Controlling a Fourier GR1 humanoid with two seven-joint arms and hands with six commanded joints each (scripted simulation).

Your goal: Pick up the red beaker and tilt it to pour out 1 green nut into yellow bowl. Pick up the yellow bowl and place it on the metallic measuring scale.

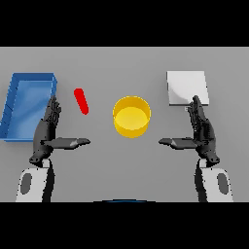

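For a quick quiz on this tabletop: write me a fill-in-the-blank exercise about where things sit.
1. The yellow bowl stands between the red beaker and the ____ scale.
2. The blue tray lies on the robot's ____ side.
3. The left hand and right hand are both ____.

Missing words: metallic; left; open
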